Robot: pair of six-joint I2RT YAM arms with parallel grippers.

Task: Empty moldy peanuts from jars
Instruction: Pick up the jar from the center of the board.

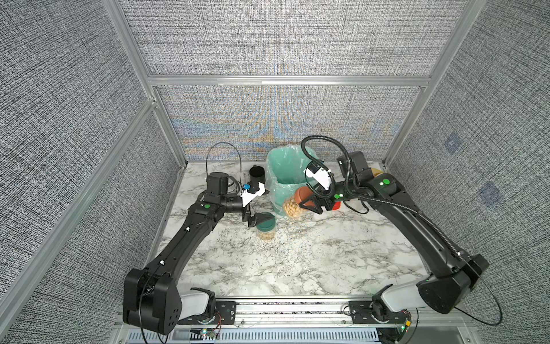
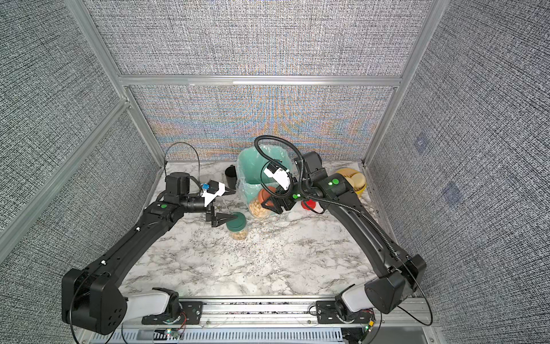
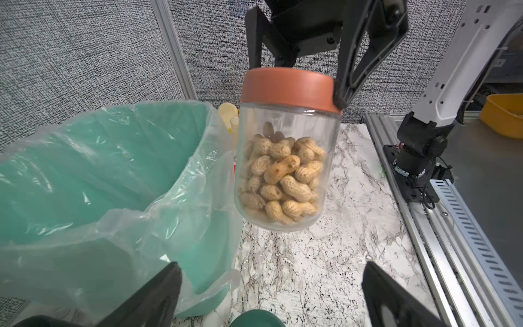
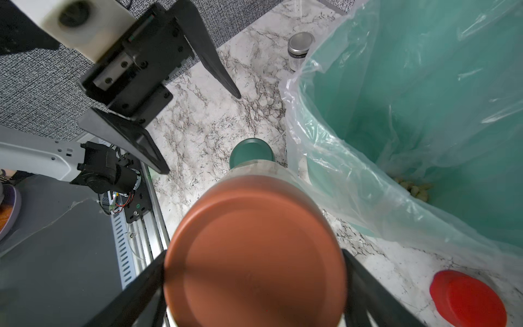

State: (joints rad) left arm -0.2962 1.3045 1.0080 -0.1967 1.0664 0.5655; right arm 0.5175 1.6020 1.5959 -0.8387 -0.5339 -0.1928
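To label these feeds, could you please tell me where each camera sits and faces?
Top views: high in front of the table, looking down and back; left arm and right arm show.
Left wrist: on the left arm, facing the terracotta-lidded jar beside the green bin; open left tool shows.
Right wrist: on the right arm, looking onto that jar's lid, gripped by the right tool.
Wrist views share jar and bin.

Black left arm (image 1: 184, 238), black right arm (image 1: 416, 229); green dot stickers (image 1: 386, 181); white wrist camera mounts (image 1: 320, 175); ribbed black conduit (image 1: 440, 232) along right; pale grey base shells (image 1: 195, 303).
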